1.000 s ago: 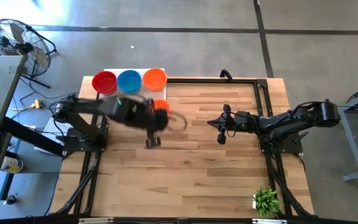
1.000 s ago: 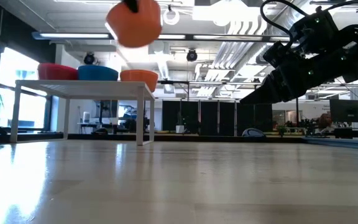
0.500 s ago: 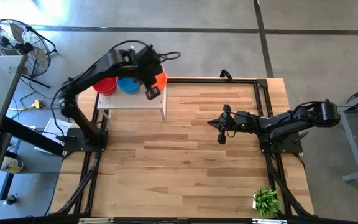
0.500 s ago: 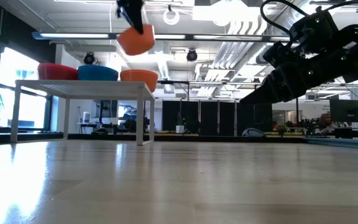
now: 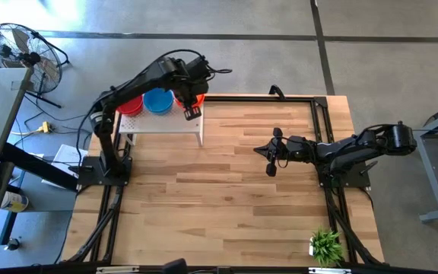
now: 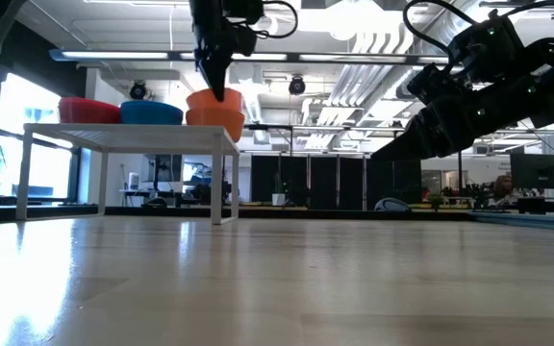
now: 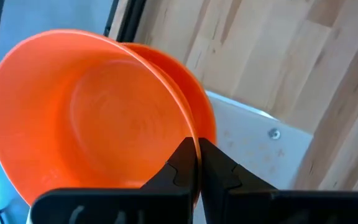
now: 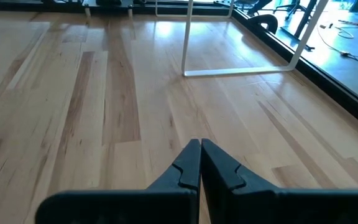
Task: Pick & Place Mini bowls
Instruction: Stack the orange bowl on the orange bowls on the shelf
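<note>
- The orange bowl point(image 7: 98, 118) pinched at its rim by the left gripper point(image 7: 196, 163) looks like smooth, glossy plastic, with a soft sheen inside.
- The blue bowl point(image 5: 157, 100) and red bowl point(image 5: 132, 104) beside it show the same plain, shiny plastic.
- The stand point(image 5: 158, 122) under them is white and matt, its top dotted with small holes.
- The table point(image 5: 234, 190) is pale wooden planks, smooth with a light sheen.
- The right gripper point(image 8: 200, 165) has dark matt fingers.

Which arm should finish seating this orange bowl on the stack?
Left. Its hand is shut on the orange bowl's rim, directly above the orange stack on the white stand. The right hand waits shut, mid-table, away from the stand.
</note>
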Controlling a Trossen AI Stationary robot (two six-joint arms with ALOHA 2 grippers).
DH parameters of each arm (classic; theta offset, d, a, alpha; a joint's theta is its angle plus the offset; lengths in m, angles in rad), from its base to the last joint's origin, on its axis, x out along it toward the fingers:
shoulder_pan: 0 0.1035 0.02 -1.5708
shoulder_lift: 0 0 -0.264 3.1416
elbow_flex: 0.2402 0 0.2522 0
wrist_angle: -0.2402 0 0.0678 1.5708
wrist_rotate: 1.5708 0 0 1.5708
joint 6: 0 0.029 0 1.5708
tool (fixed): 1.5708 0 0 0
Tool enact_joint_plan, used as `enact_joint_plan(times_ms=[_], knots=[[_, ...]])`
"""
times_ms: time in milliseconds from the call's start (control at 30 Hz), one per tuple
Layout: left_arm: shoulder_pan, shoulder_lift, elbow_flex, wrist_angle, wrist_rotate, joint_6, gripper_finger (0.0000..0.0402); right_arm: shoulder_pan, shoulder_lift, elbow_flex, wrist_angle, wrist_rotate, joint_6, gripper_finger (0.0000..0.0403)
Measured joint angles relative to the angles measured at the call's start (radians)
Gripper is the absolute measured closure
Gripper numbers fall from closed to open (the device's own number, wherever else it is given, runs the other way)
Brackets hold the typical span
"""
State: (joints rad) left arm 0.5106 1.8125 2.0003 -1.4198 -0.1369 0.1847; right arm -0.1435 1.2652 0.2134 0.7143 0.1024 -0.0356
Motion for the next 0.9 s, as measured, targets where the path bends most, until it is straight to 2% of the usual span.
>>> enact_joint_plan(times_ms=[200, 567, 900], knots=[[0.000, 0.006, 0.002, -0.004, 0.024, 0.006, 0.0397, 0.000, 0.000, 0.000, 0.000, 0.000, -0.016, 0.0403], [0.000, 0.006, 0.002, -0.004, 0.022, -0.007, 0.0358, 0.000, 0.000, 0.000, 0.000, 0.000, -0.017, 0.0403], [0.000, 0.006, 0.002, -0.024, -0.007, -0.030, 0.0355, 0.000, 0.000, 0.000, -0.001, 0.000, -0.017, 0.0403]])
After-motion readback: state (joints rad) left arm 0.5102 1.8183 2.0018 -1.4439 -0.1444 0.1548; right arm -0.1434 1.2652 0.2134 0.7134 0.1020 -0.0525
